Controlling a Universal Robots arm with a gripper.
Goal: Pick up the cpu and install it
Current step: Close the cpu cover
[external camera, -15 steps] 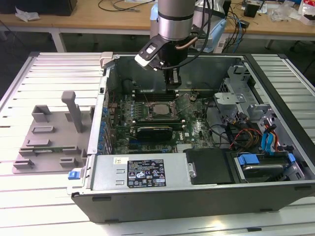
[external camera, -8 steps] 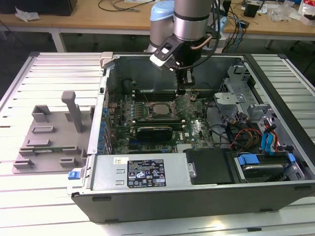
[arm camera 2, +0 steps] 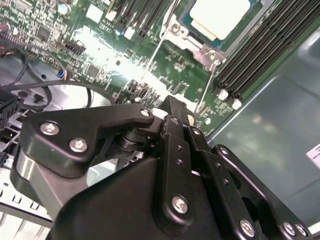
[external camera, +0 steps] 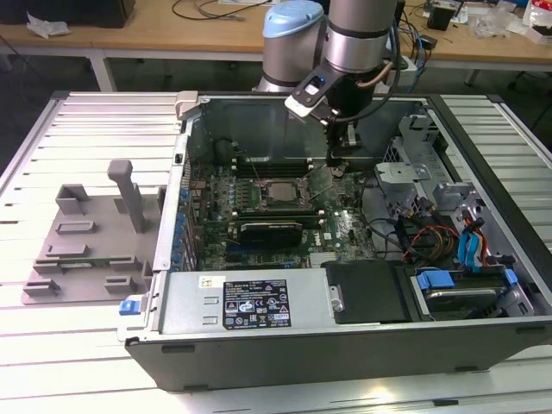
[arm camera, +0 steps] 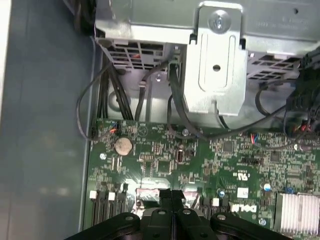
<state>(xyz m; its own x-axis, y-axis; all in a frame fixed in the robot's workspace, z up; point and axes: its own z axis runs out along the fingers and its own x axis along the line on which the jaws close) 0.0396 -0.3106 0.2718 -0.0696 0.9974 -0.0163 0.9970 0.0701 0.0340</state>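
Inside the open computer case (external camera: 259, 116), pincer (external camera: 339, 168) closed, half-hidden, near the socketed cpu (arm camera 2: 220, 17).

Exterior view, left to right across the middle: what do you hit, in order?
Grey plastic fixture plate with raised blocks → flat square silver-topped cpu → black gripper → bright blue cables.

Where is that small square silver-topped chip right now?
The small square silver-grey cpu sits in the metal-framed socket on the green motherboard, just to the exterior view's left of the black gripper.
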